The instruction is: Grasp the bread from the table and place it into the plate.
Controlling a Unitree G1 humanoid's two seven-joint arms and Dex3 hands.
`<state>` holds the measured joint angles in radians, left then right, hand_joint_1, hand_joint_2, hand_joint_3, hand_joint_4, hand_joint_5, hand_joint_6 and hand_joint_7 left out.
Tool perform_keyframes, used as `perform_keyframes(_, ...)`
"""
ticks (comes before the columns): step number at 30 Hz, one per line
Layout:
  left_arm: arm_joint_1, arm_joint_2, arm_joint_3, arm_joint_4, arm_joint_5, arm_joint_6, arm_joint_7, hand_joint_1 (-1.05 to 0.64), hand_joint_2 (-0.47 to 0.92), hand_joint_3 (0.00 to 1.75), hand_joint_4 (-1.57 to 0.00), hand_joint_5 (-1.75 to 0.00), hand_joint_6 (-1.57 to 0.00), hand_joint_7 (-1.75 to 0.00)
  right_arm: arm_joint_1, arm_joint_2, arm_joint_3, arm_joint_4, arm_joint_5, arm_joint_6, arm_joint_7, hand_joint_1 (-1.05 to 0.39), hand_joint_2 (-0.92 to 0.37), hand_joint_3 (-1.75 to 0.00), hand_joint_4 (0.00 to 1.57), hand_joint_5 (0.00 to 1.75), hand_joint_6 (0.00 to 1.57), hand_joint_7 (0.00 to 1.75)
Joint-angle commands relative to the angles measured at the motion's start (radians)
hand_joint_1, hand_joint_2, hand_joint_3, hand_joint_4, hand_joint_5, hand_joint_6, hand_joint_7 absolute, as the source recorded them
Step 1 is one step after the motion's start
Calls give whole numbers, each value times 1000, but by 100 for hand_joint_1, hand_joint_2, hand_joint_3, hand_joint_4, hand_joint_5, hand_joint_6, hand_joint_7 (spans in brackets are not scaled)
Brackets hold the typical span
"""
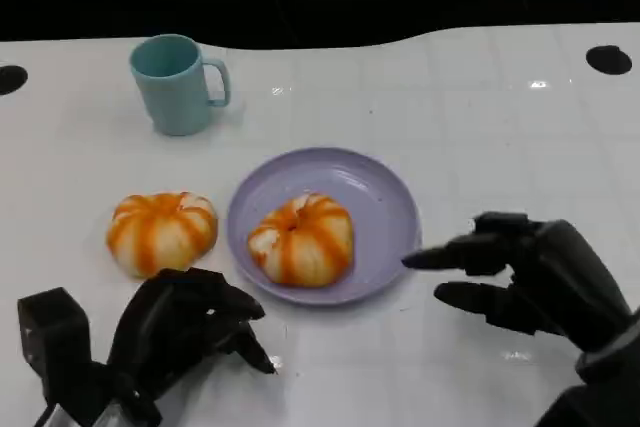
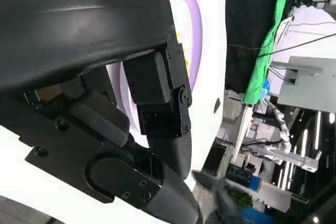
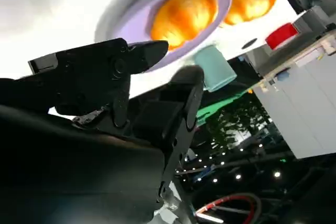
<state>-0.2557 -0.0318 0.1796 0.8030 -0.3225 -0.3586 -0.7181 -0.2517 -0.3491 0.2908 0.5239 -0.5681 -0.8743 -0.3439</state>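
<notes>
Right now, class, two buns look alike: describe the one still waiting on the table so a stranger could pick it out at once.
Start at the lilac plate in the middle of the white table. Just beside it, on the robot's left, sits an orange-and-white striped bread, directly on the tabletop, nearer than the teal mug. Its twin lies inside the plate; this one does not.

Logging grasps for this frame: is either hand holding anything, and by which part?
Nothing is held. The right hand is open beside the plate; the left hand has its fingers curled on nothing, near the bread on the table.

No text, label or number can be read anywhere.
</notes>
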Motion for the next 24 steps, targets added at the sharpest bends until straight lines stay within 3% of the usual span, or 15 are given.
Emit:
perform_keyframes(1,1,14,7,3,-8,3,0,-105,74,0,-157,-58,-157,-17,69,-47,-29,-49,78,-34,78,-10,-49,-110,90,155,97,82)
perform_keyframes(5,-2,14,8,7,-6,0,3,-105,74,0,-157,-58,-157,-17,127,-63,-41,-102,77,-34,117,-11,-38,-135,87,169,84,131)
perform_keyframes(9,-5,14,10,11,-10,2,-5,-105,74,0,-157,-58,-157,-17,167,-50,-57,-124,83,-19,139,-12,-35,-137,88,174,77,152)
perform_keyframes(13,-4,15,9,11,-8,-3,-6,-105,74,0,-157,-58,-157,-16,196,-37,-69,-137,73,27,147,-13,-36,-136,89,175,73,163)
perform_keyframes(24,-1,22,14,14,-12,3,-15,-105,73,0,-157,-58,-157,-16,174,-7,-70,-58,17,26,69,-13,-37,-136,88,175,68,170)
